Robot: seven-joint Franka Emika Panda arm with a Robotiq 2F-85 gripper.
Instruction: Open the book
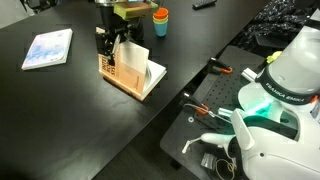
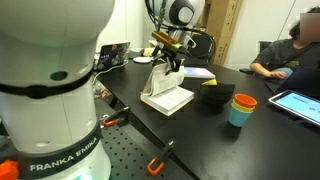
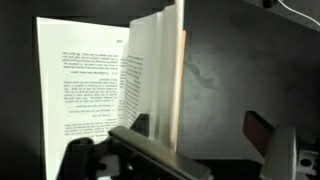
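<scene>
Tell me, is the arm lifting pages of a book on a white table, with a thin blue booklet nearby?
No: the table is black, not white, as both exterior views show. The gripper is at the book, pages raised, and the thin blue booklet lies nearby.

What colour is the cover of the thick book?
Tan-yellow with dark lettering; the book shows it best in an exterior view.

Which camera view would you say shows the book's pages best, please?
The wrist view: the book appears close up, with printed lines visible and some pages standing upright. Both exterior views show the book only small, without readable print.
</scene>
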